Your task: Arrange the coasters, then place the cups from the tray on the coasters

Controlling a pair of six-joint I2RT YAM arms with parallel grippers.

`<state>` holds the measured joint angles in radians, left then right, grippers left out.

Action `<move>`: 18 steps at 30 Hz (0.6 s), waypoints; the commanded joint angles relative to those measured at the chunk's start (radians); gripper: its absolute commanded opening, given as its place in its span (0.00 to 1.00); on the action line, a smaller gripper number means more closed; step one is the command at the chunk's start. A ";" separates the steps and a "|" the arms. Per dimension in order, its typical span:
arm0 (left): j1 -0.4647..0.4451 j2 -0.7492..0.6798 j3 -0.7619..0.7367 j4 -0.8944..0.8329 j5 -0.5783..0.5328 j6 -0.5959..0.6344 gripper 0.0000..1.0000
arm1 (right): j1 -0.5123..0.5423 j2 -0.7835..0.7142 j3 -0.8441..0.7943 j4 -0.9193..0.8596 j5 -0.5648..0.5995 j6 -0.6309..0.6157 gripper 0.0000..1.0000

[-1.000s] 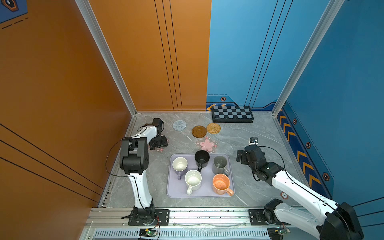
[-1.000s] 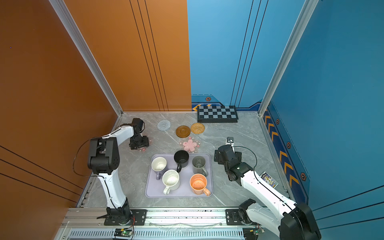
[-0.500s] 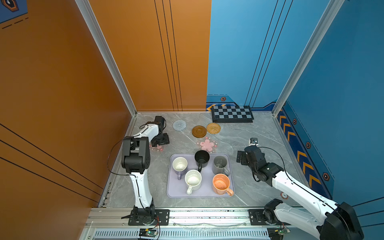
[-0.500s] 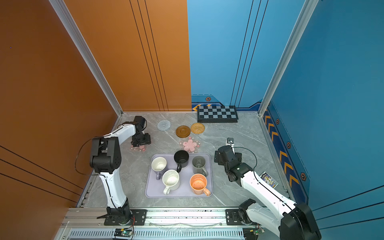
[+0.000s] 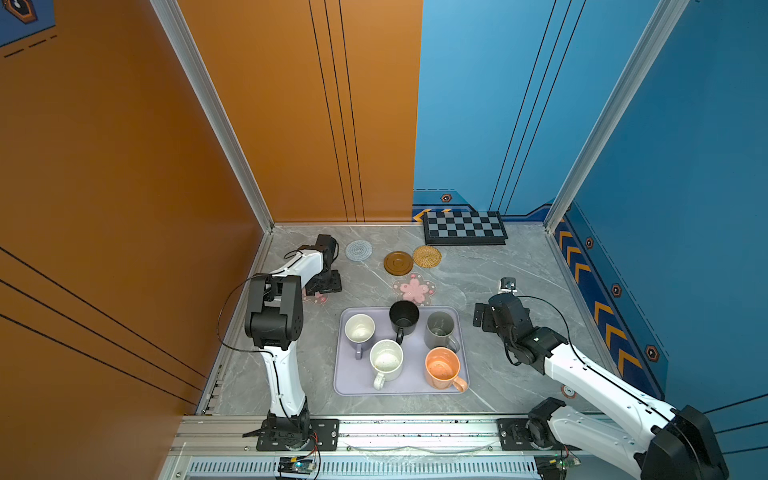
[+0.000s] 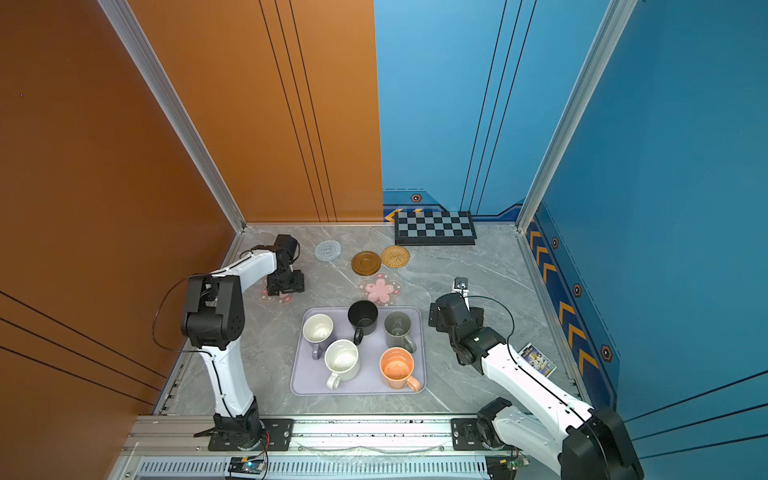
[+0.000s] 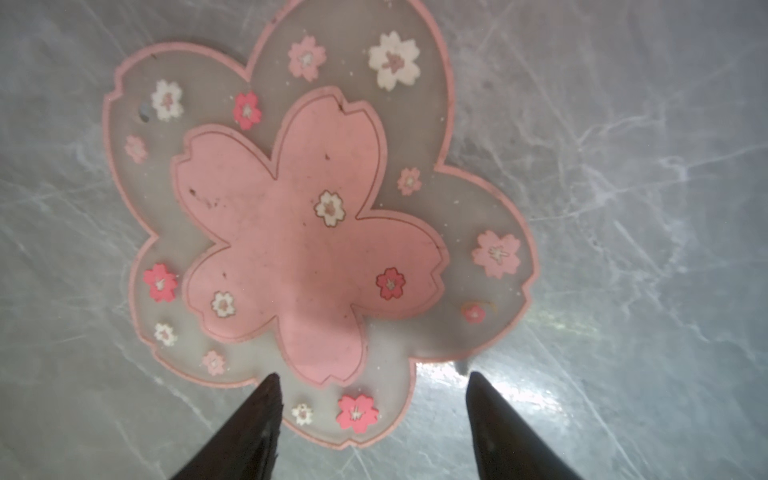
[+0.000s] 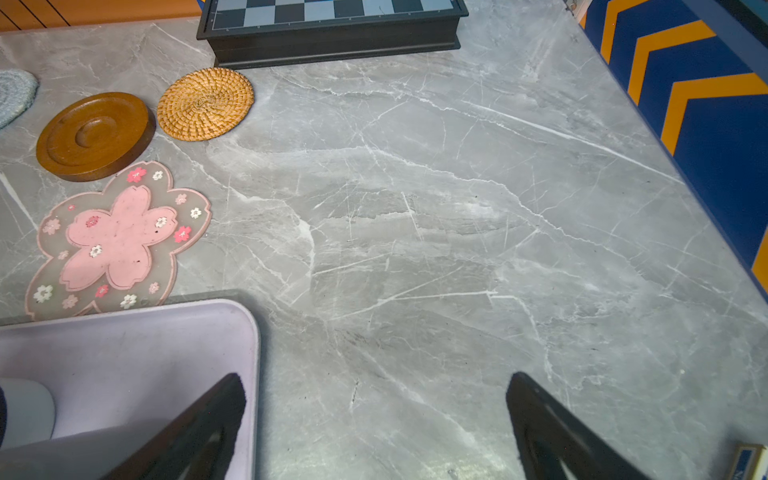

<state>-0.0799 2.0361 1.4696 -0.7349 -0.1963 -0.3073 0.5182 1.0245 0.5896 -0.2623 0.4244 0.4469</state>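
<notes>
A pink flower coaster (image 7: 299, 232) lies flat on the table at the left, partly under my left gripper (image 5: 322, 286) in both top views. The left gripper (image 7: 372, 376) is open and holds nothing; one fingertip overlaps the coaster's near edge. A second pink flower coaster (image 5: 414, 289), a brown wooden disc (image 5: 398, 262), a tan rattan coaster (image 5: 427, 256) and a grey spiral coaster (image 5: 359, 250) lie behind the tray (image 5: 411, 384). On the tray stand lavender (image 5: 360, 328), black (image 5: 404, 318), grey (image 5: 440, 330), white speckled (image 5: 386, 359) and orange (image 5: 442, 368) cups. My right gripper (image 8: 376, 376) is open and empty beside the tray's far right corner (image 8: 232, 316).
A black-and-grey chequered board (image 5: 465, 227) lies flat near the back wall. A small printed card (image 6: 537, 359) lies near the right wall. Orange and blue walls close the table on three sides. Bare marble (image 8: 457, 228) stretches right of the tray.
The left gripper has shifted slightly above the pink flower coaster. The right arm has barely moved, and both grippers stay open.
</notes>
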 commanded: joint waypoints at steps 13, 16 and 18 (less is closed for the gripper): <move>0.000 0.075 0.075 -0.038 -0.046 -0.048 0.71 | 0.006 0.032 -0.011 -0.005 0.020 0.023 1.00; 0.001 0.063 0.068 -0.038 -0.040 -0.047 0.71 | 0.006 0.034 -0.013 -0.005 0.020 0.024 1.00; -0.001 0.044 0.054 -0.038 -0.037 -0.043 0.71 | 0.006 0.034 -0.014 -0.005 0.021 0.023 1.00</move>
<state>-0.0799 2.0838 1.5314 -0.7498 -0.2279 -0.3405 0.5182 1.0515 0.5896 -0.2615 0.4244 0.4507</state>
